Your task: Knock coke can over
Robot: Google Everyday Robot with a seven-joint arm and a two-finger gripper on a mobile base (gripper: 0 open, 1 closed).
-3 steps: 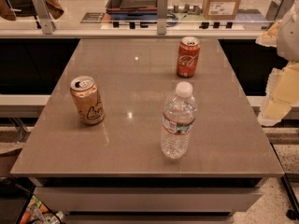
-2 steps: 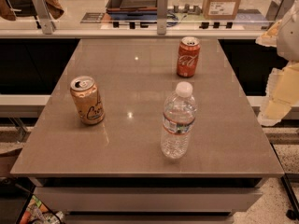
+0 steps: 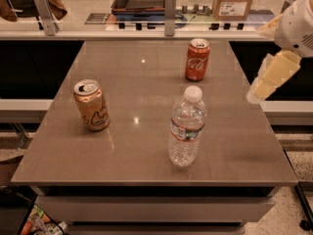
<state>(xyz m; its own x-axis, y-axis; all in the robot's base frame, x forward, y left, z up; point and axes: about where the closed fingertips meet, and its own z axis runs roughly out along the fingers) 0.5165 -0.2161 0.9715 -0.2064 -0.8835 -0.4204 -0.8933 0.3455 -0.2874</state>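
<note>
My gripper (image 3: 263, 86) hangs off the right edge of the table (image 3: 146, 111); it is released, not clenched. The coke can (image 3: 197, 59) stands upright on the far side, at roughly ten o'clock from the gripper, long axis vertical. I count one coke can, one tan can (image 3: 91, 105) and one water bottle (image 3: 186, 126).

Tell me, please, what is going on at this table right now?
Nothing is being handled yet. The robot's gripper hangs past the table on the right, touching nothing. The coke can stands upright at the far side, not yet knocked over. A tan can on the left and a water bottle nearer the front also stand upright.
</note>
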